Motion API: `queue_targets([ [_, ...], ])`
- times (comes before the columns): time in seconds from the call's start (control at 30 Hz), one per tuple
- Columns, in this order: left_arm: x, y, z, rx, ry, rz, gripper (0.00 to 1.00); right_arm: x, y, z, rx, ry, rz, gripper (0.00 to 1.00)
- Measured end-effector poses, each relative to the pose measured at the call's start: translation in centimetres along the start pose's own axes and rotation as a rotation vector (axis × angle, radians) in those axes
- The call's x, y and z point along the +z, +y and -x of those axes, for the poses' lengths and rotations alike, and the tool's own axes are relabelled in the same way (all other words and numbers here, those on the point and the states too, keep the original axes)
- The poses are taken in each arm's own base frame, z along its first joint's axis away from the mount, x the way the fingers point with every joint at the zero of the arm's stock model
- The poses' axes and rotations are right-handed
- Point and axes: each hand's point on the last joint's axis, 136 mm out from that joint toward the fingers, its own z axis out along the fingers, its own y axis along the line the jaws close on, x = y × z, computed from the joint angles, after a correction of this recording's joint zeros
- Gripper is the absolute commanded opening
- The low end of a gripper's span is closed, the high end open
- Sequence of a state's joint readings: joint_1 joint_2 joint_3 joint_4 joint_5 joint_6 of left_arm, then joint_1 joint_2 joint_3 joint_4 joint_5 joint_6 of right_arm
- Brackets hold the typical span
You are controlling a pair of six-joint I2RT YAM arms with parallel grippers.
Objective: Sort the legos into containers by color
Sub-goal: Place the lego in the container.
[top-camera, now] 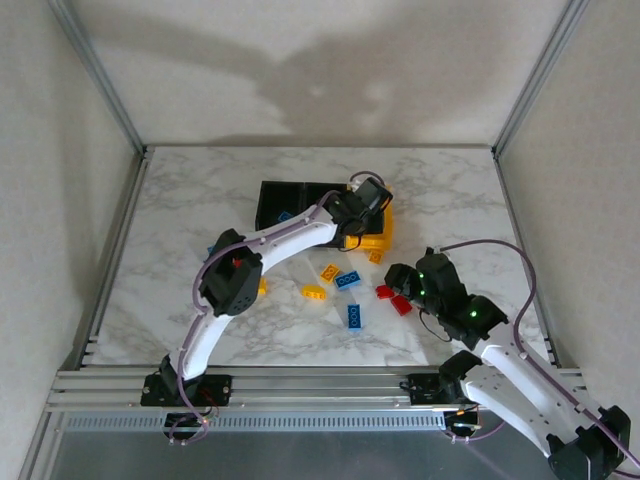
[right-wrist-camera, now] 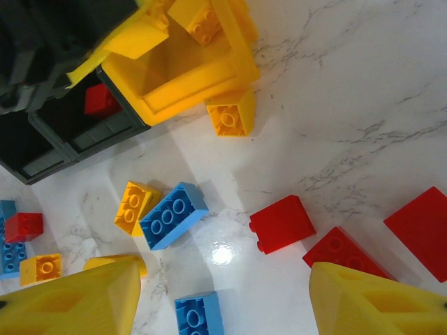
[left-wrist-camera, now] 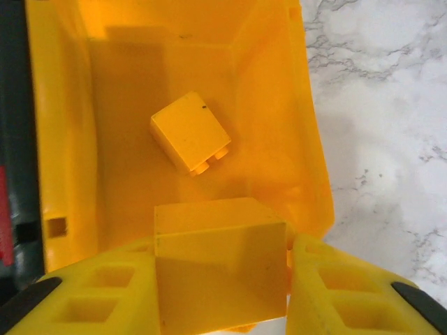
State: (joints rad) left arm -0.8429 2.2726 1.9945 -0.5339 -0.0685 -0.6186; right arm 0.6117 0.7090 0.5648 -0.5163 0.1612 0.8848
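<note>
My left gripper is shut on a yellow lego brick and hangs just above the open yellow bin. Another yellow brick lies on that bin's floor. In the top view the left gripper is over the yellow bin, beside two black bins. My right gripper is open above the table with nothing between its fingers. Red bricks lie just ahead of it to the right. A blue brick and a yellow brick lie to its left.
Loose bricks are scattered in front of the bins: yellow, blue, red. A yellow brick lies against the yellow bin's outer wall. One black bin holds a red brick. The cell's frame posts border the table.
</note>
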Motion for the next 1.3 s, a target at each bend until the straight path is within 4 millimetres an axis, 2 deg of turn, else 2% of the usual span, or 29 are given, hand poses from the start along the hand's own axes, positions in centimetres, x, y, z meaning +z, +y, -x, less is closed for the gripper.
queue_targets([
  [0.23,2.2,0.1,-0.7,0.03,0.03,0.03,0.34,-0.5,-0.3,0.0,0.003,-0.005,-0.003,0.65],
  [0.37,2.8,0.2,-0.9,0.04,0.038,0.037,0.45,-1.0,-0.4,0.2,0.011,-0.023,0.003,0.66],
  [0.43,3.0,0.3,-1.1,0.049,0.045,0.043,0.52,-1.1,-0.7,0.2,0.017,-0.029,-0.002,0.66],
  [0.63,2.9,0.3,-1.2,0.053,0.049,0.041,0.61,-1.0,-1.5,-0.2,0.023,-0.021,-0.028,0.66],
  [0.87,2.1,-0.2,-0.8,0.053,0.047,0.019,0.61,-0.9,-1.6,-0.3,0.021,-0.016,-0.035,0.65],
  [0.97,-0.3,-0.2,-0.4,0.049,0.038,-0.004,0.61,-0.1,-1.7,-0.5,0.004,0.004,-0.06,0.64],
  [1.17,-9.4,0.2,0.8,0.024,-0.052,-0.126,0.62,1.9,-1.4,-0.5,-0.042,0.028,-0.094,0.65],
  [1.3,-14.7,1.9,0.0,-0.003,-0.111,-0.202,0.65,3.6,-0.6,0.2,-0.073,0.018,-0.104,0.66],
])
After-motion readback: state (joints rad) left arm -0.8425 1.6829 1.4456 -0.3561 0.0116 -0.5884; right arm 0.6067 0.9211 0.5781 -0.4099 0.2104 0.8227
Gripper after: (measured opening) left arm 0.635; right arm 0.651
